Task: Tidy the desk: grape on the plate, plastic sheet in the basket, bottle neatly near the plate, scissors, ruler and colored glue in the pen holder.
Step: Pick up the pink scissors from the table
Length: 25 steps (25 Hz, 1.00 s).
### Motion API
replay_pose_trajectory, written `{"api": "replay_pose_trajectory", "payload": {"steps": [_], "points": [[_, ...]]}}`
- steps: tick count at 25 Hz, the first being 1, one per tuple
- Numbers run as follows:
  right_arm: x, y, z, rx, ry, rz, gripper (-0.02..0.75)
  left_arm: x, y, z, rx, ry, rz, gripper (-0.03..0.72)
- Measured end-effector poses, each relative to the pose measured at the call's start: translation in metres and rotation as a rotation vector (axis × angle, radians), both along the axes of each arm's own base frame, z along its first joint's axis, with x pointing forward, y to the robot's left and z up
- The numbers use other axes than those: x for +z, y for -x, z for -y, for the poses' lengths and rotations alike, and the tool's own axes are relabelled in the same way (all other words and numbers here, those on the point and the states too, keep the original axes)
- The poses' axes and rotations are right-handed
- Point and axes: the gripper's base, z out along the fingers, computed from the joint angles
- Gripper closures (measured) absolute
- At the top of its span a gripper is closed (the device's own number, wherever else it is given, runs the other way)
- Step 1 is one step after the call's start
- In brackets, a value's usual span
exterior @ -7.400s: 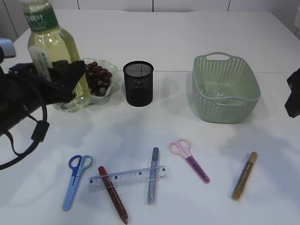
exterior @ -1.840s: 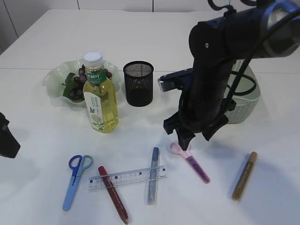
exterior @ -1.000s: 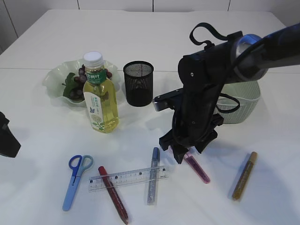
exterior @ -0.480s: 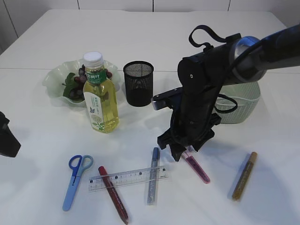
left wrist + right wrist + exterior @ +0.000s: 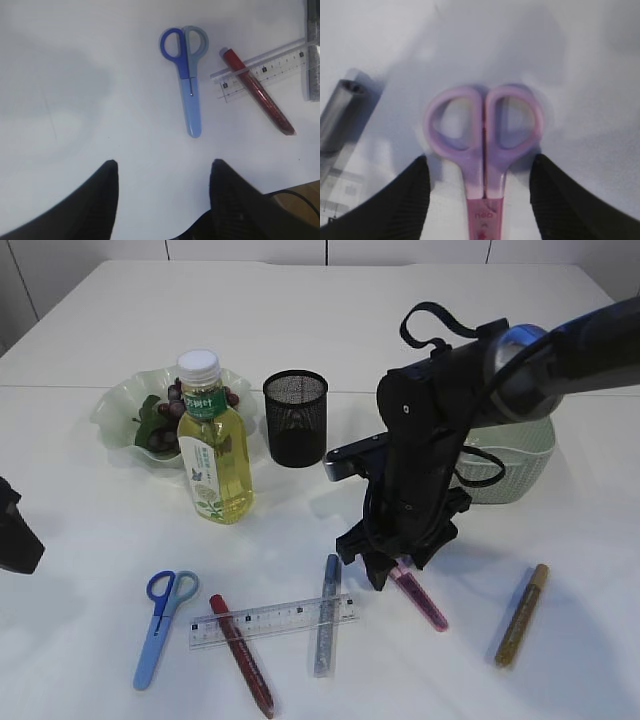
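White table all around, and my right gripper (image 5: 480,190) sits low over the pink scissors (image 5: 484,145), a bit toward the front edge and to the right of the middle. Its 2 fingers (image 5: 412,195) are apart, 1 on each side of the scissors, just below the 2 rings. They are spread and not pinching anything yet. The scissors lie flat, and their long line runs from the rings at the back toward the front right corner. My fingers stand across that line, so I think a squeeze would catch the handle neck.

The right arm is far nearer to this pair than the left one. My left gripper (image 5: 162,200) waits by the left edge, fingers apart and holding nothing, with the blue scissors (image 5: 187,75) ahead of it.

The pen holder (image 5: 295,418) stands toward the back, left of my right arm, beside the bottle (image 5: 212,445).
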Motion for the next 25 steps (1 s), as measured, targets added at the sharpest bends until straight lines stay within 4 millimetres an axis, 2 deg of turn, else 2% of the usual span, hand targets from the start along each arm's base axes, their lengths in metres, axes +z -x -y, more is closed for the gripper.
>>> {"api": "replay_pose_trajectory", "payload": {"steps": [8,10,14,16,25], "points": [[-0.0007,0.0008,0.0004,0.0,0.005,-0.01,0.264,0.0001,-0.0002,0.0002,0.001,0.002,0.002,0.265],[-0.0007,0.0011,0.0006,0.0,0.007,-0.014,0.314,0.0002,-0.0003,0.0004,0.002,0.005,0.003,0.265],[-0.0007,0.0019,0.0002,0.002,0.01,-0.019,0.484,0.0002,-0.0002,0.0007,0.004,0.009,0.002,0.266],[-0.0007,0.002,0.0003,0.002,0.011,-0.021,0.53,0.0003,-0.0002,0.001,0.005,0.013,0.001,0.266],[0.0033,0.0006,-0.0005,0.005,0.014,-0.027,0.541,0.0004,-0.0001,0.0014,0.007,0.019,0.0,0.266]]}}
